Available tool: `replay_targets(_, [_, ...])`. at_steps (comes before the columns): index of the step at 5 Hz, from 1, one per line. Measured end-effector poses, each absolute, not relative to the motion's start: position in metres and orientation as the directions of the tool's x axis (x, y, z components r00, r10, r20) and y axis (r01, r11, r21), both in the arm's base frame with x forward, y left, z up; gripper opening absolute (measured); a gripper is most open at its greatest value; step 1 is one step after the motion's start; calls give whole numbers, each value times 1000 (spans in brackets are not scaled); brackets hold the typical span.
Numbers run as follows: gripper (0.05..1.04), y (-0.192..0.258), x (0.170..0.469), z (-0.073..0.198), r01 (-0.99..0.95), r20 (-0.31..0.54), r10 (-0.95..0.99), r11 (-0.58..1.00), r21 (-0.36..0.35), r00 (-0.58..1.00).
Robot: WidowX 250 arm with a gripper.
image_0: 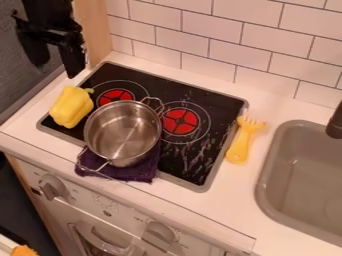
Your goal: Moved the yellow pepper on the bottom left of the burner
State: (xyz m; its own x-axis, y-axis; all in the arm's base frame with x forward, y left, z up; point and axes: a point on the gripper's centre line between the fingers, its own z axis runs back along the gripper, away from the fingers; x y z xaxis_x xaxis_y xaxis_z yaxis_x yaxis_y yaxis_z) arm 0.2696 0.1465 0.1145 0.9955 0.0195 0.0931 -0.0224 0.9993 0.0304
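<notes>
At the upper left, my gripper (56,69) hangs above and behind the yellow pepper, open, with its two fingers apart and nothing between them. The yellow pepper (71,106) lies at the left edge of the black stove top (200,159), its green stem toward the right. It is left of the rear-left red burner (113,96) and close beside the metal pot (123,132). Whether pepper and pot touch, I cannot tell.
A purple cloth (137,172) lies partly under the pot. Another red burner (180,121) is right of the pot. A yellow fork-like utensil (244,142) rests between stove and sink (267,182). Tiled wall stands behind; an orange object (24,250) is at bottom left.
</notes>
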Motion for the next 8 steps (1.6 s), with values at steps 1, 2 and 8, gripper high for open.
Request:
replay_targets(1, [1001,140,271,99,-95,68,96,995,-4,993])
replay_targets(2, [1001,140,271,99,-100,68,100,995,-4,993])
replay_targets(8, [1001,140,271,99,-98,67,98,995,0,993])
